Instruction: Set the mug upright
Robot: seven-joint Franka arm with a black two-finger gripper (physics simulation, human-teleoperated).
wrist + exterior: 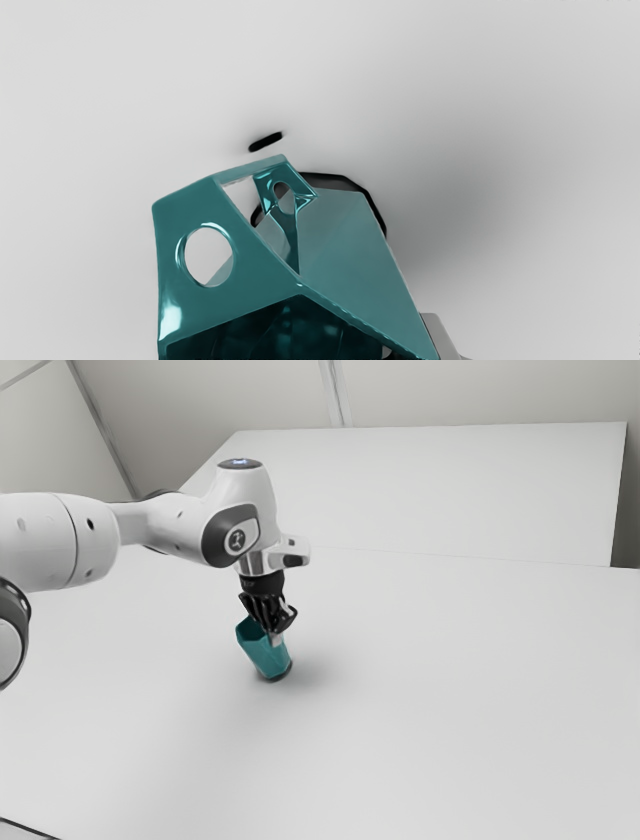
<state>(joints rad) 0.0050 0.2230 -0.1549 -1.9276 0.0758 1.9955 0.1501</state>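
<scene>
Task not complete: mug (265, 656) is raised off its side but leans, mouth toward 11 o'clock in the exterior view, base toward 5. It's at 7–8 o'clock from that view's centre, low over the table (430, 690); base contact unclear. Pincer (272, 634) looks closed on the mug's wall near the rim. Left, my read: take out the lean, seat base flat, release. Mug's glossy teal, faceted, dark base (345, 181), round holes in the handle (168, 260).
</scene>
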